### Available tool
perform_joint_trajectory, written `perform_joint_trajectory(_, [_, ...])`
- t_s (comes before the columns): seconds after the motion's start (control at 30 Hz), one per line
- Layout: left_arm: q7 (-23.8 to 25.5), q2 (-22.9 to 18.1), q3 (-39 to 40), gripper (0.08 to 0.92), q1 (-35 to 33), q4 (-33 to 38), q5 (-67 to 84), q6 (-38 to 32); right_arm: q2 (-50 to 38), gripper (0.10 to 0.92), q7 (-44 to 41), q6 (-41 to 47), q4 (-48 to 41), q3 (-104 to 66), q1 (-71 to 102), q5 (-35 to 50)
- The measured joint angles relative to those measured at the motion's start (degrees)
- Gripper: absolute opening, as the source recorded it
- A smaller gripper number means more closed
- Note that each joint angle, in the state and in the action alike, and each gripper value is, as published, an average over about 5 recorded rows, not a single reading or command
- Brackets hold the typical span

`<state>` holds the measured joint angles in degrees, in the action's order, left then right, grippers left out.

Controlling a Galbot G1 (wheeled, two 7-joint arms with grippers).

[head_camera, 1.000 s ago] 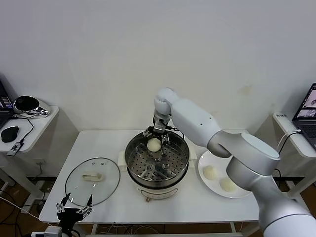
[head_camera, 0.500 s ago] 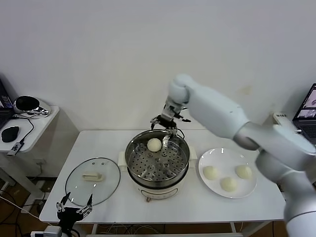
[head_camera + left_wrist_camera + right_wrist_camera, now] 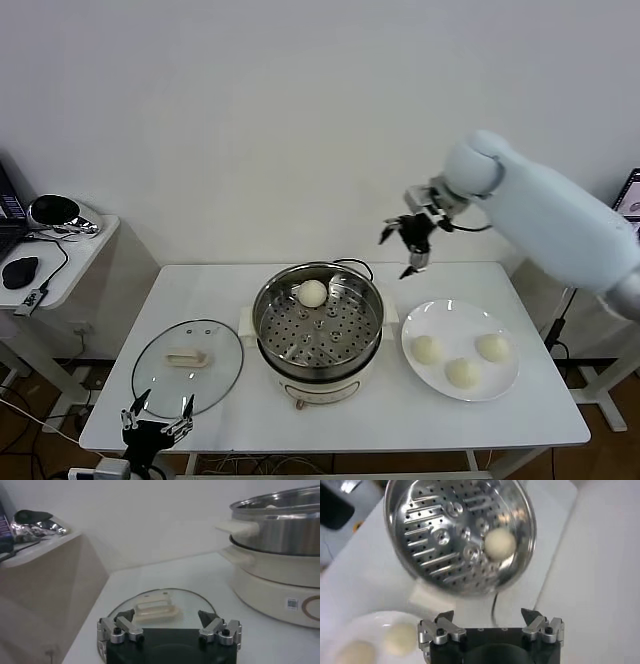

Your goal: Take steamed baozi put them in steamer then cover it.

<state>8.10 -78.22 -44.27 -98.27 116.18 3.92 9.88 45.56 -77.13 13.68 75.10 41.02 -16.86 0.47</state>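
Observation:
The steel steamer [image 3: 318,325] stands mid-table on its cream base, with one baozi [image 3: 313,293] on the perforated tray at its far side; the right wrist view shows that baozi [image 3: 499,543] in the steamer [image 3: 460,530] too. Three more baozi [image 3: 427,349] [image 3: 462,373] [image 3: 491,347] lie on the white plate [image 3: 450,320] to the right. The glass cover [image 3: 187,365] lies flat on the table at the left. My right gripper [image 3: 406,242] hangs open and empty in the air, above and behind the gap between steamer and plate. My left gripper [image 3: 155,425] is open, low at the table's front edge by the cover [image 3: 155,610].
A side table at the far left carries a mouse [image 3: 20,270] and a shiny gadget [image 3: 55,211]. A laptop [image 3: 630,195] shows at the right edge. The wall stands close behind the table.
My right gripper, empty, has lifted away from over the steamer's far rim and swung right and up. The baozi stays on the tray. The third baozi on the plate has come into view.

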Motion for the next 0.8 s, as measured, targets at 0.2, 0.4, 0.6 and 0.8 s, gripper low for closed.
perform_joint_trajectory(0.2, [0.03,0.15,0.02,0.823,-0.49,0.54,0.06,0.02,-4.47,0.823,0.37,5.34,3.89,-3.23,6.13,-2.34])
perform_joint_trajectory(0.4, [0.04,0.22,0.0,0.823,-0.67,0.68,0.01,0.05,-6.13,0.823,1.61,7.3,5.25,-6.24,13.0,-6.03])
perform_joint_trajectory(0.6, [0.06,-0.27,0.04,0.823,-0.54,0.58,-0.3,0.07,-5.63,0.823,3.83,7.57,4.83,-7.73,18.24,-9.95])
perform_joint_trajectory(0.8, [0.0,-0.56,0.03,0.823,-0.22,-0.18,-0.59,0.05,-3.68,0.823,5.87,7.23,3.09,-8.56,21.58,-12.79])
